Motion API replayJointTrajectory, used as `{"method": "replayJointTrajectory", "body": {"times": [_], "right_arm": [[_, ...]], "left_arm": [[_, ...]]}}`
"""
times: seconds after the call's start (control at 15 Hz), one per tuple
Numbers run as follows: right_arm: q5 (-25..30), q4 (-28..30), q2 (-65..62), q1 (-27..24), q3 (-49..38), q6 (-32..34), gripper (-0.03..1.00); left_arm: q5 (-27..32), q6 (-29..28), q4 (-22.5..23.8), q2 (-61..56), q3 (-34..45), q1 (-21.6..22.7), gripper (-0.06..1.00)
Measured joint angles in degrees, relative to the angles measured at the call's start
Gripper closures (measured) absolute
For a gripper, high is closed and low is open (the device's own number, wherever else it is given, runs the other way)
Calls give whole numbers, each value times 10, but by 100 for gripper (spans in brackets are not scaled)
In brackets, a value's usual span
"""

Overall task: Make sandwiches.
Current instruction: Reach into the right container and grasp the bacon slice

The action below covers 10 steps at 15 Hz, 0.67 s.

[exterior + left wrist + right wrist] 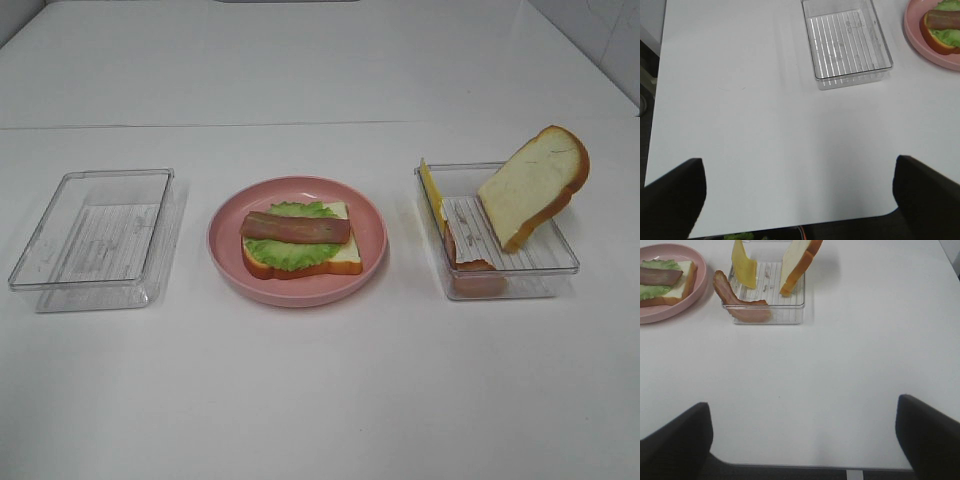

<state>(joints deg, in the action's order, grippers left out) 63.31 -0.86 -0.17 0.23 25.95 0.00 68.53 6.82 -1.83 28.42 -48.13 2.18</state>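
The half-built sandwich (300, 243) is sitting mid-frame on the pink plate (222, 255), meat uppermost, awaiting its next layer. Cheese (431, 192) and a bread slice (535, 185) are leaning upright in the right-hand tray (570, 258), probably easy to pinch. The left gripper (799, 200) and right gripper (805, 437) are hanging spread wide, empty.

The left gripper (800, 200), its dark fingers (675, 197) spread wide above the white worktop (765, 125), faces a clear ribbed plastic tray (847, 45) beside a pink plate (912, 31) bearing a bread slice (934, 42), lettuce (950, 36) and a meat strip (945, 20), cut off at the frame's edge.
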Motion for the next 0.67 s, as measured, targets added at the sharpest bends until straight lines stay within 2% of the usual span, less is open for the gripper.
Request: {"method": "replayJointTrajectory", "body": {"times": [0.13, 0.33, 0.53, 0.6, 0.67], "right_arm": [[0, 0, 0, 0, 0, 0, 1], [0, 0, 0, 0, 0, 0, 1], [0, 0, 0, 0, 0, 0, 1], [0, 0, 0, 0, 0, 0, 1], [0, 0, 0, 0, 0, 0, 1]], "left_arm": [[2, 0, 5, -142, 69, 0, 1], [2, 0, 6, -266, 119, 0, 1], [0, 0, -2, -287, 150, 0, 1], [-12, 0, -13, -287, 161, 0, 1], [-57, 1, -20, -288, 179, 0, 1]]}}
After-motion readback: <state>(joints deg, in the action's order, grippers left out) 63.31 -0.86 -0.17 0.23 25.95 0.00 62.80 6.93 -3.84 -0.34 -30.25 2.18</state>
